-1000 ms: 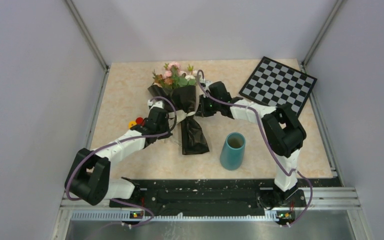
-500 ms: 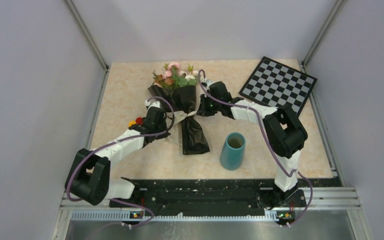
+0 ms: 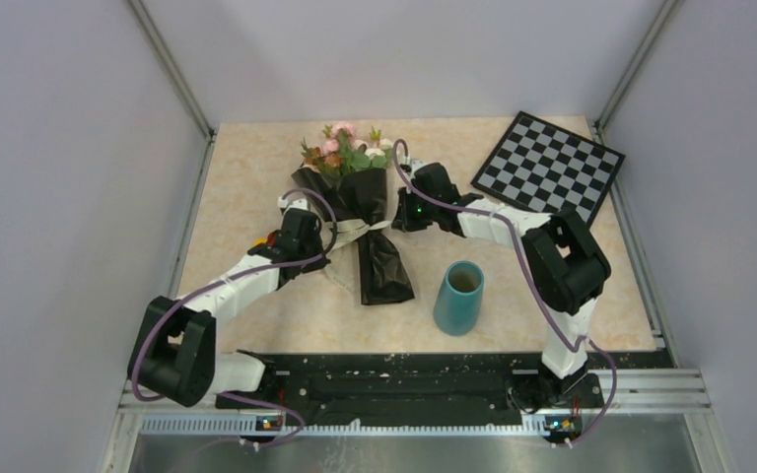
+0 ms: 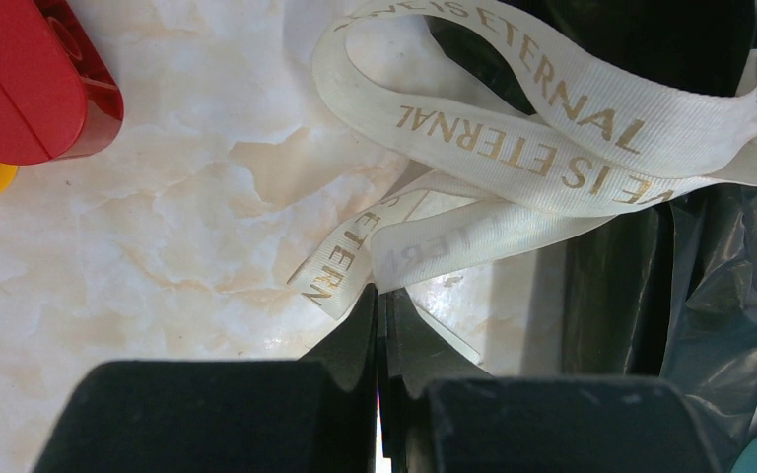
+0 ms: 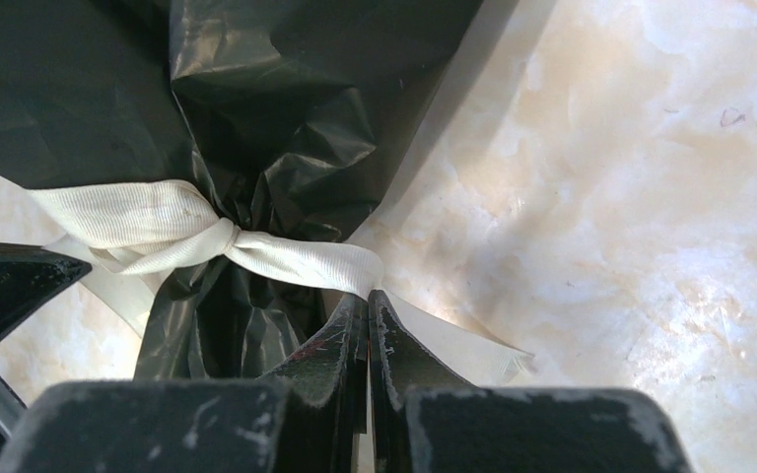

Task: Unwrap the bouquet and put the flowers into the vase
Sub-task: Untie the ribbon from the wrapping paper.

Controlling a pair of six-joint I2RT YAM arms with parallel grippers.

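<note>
Mid-table — flowers (image 3: pixel 343 148) wrapped in bouquet (image 3: pixel 367 200); vase (image 3: pixel 458 301) upright nearby | left fingers (image 4: pixel 350 340), right fingers (image 5: pixel 394 355) each pinching ribbon (image 4: pixel 552 163)

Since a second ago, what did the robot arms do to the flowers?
Both arms pulled a little apart. The left gripper slid left and the right gripper slid right, each shut on an end of the ribbon. Nothing was let go. The bouquet, vase and checkerboard stayed put.
</note>
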